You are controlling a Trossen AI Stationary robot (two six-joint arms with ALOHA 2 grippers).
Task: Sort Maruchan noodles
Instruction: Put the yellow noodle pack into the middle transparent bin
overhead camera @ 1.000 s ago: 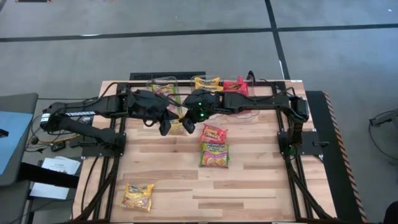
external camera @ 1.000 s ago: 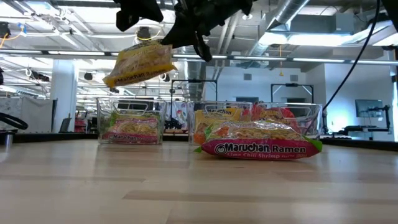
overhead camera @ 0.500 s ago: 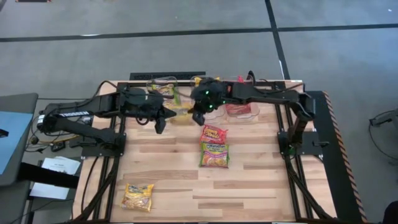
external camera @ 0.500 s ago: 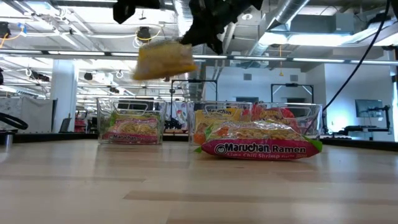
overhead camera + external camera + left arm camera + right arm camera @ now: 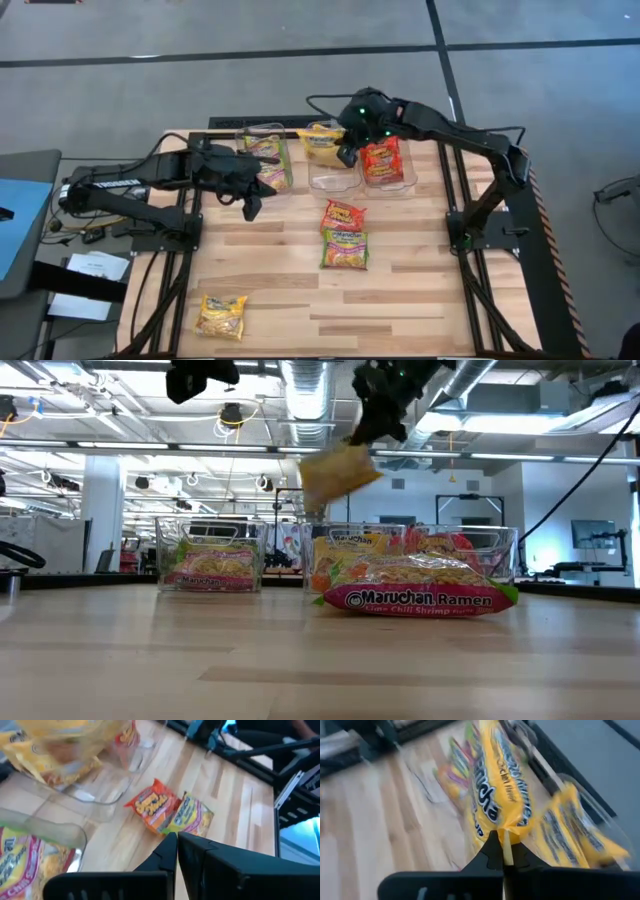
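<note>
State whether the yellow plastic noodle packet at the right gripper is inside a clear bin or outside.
Outside: the yellow plastic noodle packet hangs pinched in the shut right gripper, above the clear bins.

Three clear plastic bins (image 5: 335, 178) at the back; three glossy ramen packets (image 5: 344, 249) loose on the wooden table (image 5: 280, 290).

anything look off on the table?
One yellow packet lies alone near the front left corner, far from the bins. Two packets remain unsorted mid-table, overlapping. Nothing spilled or torn.
</note>
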